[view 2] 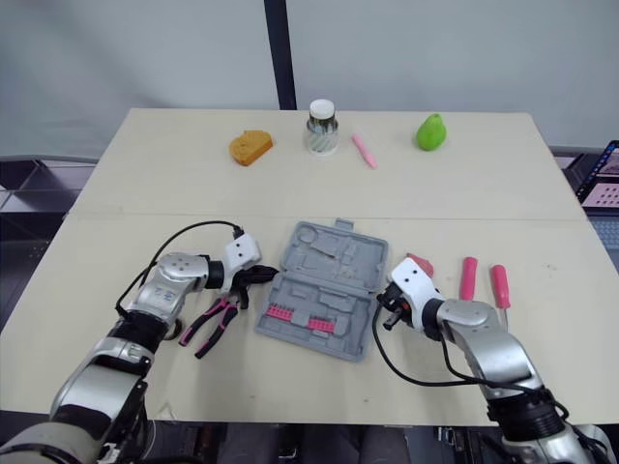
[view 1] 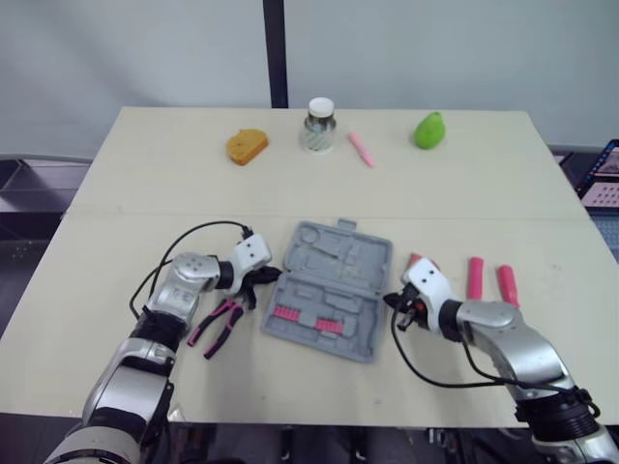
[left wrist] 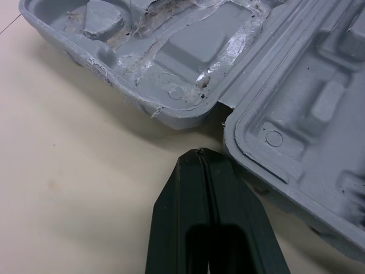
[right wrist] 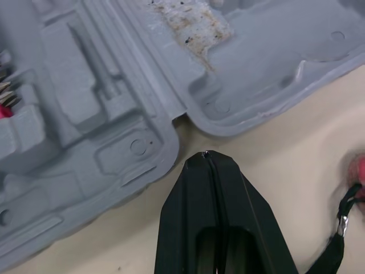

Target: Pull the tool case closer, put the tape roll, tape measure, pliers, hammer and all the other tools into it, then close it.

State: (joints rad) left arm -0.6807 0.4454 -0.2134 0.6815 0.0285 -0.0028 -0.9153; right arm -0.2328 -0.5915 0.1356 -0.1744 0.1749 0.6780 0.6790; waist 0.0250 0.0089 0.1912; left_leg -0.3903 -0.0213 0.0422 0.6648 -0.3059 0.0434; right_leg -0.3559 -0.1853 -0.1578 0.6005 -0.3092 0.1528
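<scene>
The grey tool case lies open and flat at the table's middle front, with pink bits in its near half. My left gripper is shut with nothing in it, its tip at the case's left edge by the hinge gap. On the case's right edge, by the hinge, my right gripper is likewise shut and holding nothing. Pink-handled pliers lie on the table just left of the case, below my left wrist. Two pink-handled tools lie right of my right gripper, with another pink item behind it.
Along the far edge stand an orange sponge-like piece, a jar with a white lid, a pink stick and a green pear-shaped object. Bare tabletop spans the stretch between them and the case.
</scene>
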